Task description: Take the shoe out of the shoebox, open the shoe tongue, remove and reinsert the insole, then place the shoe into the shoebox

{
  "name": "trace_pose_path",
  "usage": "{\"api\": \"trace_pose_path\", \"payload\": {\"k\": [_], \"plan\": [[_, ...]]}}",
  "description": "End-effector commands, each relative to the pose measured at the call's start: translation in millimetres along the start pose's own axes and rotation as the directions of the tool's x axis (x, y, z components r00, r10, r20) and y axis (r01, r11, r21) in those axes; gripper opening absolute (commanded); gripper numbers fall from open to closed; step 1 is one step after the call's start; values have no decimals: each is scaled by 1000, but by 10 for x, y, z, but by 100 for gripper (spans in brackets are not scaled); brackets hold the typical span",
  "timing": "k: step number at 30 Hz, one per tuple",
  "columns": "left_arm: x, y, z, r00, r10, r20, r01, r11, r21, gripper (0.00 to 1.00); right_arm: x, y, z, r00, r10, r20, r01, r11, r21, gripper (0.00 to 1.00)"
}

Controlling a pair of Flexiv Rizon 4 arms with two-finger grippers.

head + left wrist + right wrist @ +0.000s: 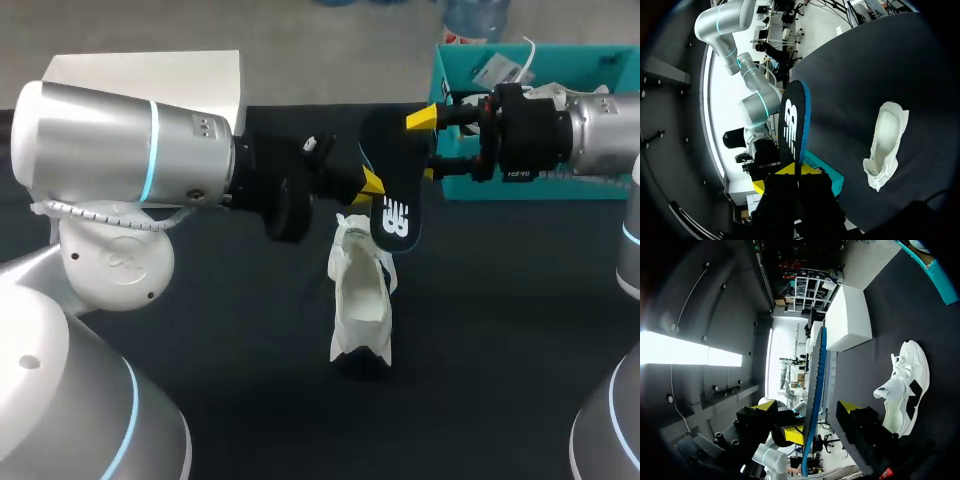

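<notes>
White logo [396, 222] on black insole [392, 170]

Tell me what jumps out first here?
A black insole hangs above the table, pinched by the left claw, with the right claw open around it. Below, a white shoe rests on the dark table, a teal shoebox at the far right corner.
</notes>
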State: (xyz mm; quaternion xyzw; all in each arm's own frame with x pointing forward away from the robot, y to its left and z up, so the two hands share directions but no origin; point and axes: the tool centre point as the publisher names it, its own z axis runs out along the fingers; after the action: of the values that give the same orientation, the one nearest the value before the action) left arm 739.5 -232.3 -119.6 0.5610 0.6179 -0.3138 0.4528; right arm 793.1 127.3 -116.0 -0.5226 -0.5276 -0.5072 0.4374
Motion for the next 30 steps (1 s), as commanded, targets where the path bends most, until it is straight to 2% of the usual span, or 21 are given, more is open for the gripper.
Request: {"api": "trace_pose_path", "payload": {"k": [1, 9, 10, 11, 17, 18, 19, 20, 30], "plan": [[-13, 52, 62, 1000, -2, -11, 2, 1000, -9, 0, -3, -49, 12, 1000, 2, 0, -2, 1000, -7, 49], [-25, 27, 41, 1000, 8, -10, -8, 1000, -5, 0, -33, -42, 33, 1000, 3, -7, -3, 1000, -5, 29], [-26, 23, 42, 1000, 9, -10, -9, 1000, -4, 0, -37, -40, 36, 1000, 3, -7, -3, 1000, -4, 20], [-26, 18, 42, 1000, 11, -10, -11, 1000, -3, 0, -38, -39, 37, 1000, 3, -6, -3, 1000, -4, 1], [5, 27, 3, 998, 21, -54, -20, 1000, 15, 0, -67, -46, 41, 1000, 4, -1, -4, 1000, -3, 0], [14, 40, -10, 997, 24, -71, -23, 1000, 18, 18, -74, -47, 41, 1000, 5, -1, -5, 1000, -3, 0], [19, 47, -16, 997, 28, -77, -27, 999, 21, 48, -78, -47, 42, 1000, 5, -1, -5, 1000, -3, 0], [24, 58, -27, 995, 30, -94, -28, 999, 28, 100, -83, -48, 43, 1000, 5, -2, -5, 1000, -3, 0], [-14, 165, -134, 964, 88, -249, -72, 995, 76, 100, -194, -34, 44, 999, 36, 31, -36, 999, 12, 0]]}}
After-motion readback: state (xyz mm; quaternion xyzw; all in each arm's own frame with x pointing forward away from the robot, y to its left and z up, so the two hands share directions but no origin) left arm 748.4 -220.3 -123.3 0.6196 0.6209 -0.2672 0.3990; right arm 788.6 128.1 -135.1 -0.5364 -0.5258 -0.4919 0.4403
